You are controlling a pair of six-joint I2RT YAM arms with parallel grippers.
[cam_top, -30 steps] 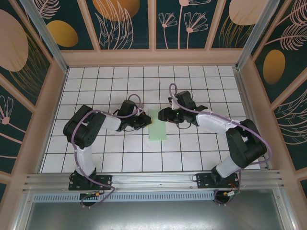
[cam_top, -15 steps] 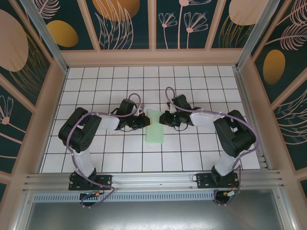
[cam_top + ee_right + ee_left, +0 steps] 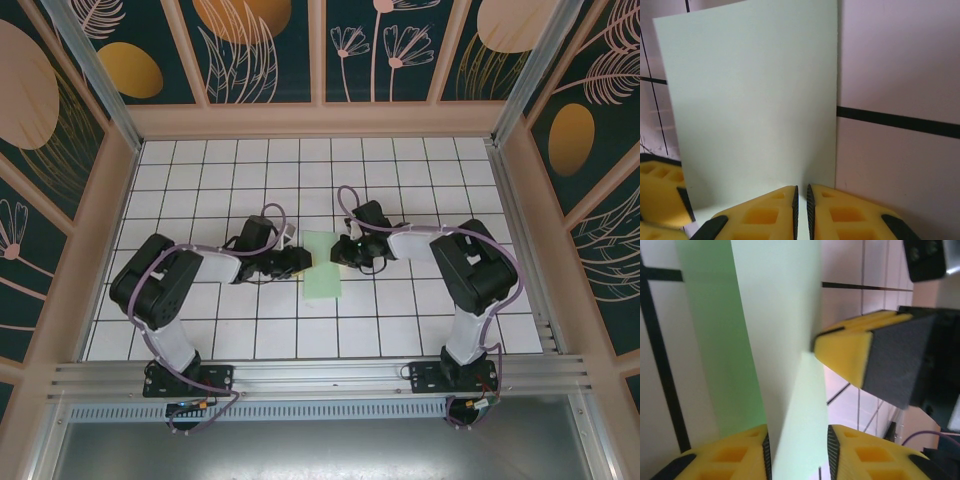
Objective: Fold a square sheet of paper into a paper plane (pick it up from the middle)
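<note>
Top cam: the paper sheet [image 3: 322, 266] is folded to a narrow rectangle. It lies about mid table [image 3: 200, 330], well off every edge, long side running near-to-far. The left gripper [image 3: 299, 262] is at its left long edge and the right gripper [image 3: 341, 252] at its right long edge, w/ an arm coming in from each side.

Left wrist cam: L fingers [image 3: 725, 462] stand apart w/ a raised flap of the paper in the gap. It's loose afaict, so I'd call that one released. One layer tilts up off the tiles. A yellow R pad [image 3: 845, 352] touches the flap's edge from the far side.

Right wrist cam: R fingers [image 3: 765, 212] are clenched down to a hairline slit right at the sheet's near edge, looks like a pinch on the paper. The sheet rises in front of the cam, plain pale green. A yellow L pad [image 3: 660, 192] sits by its lower left corner.
</note>
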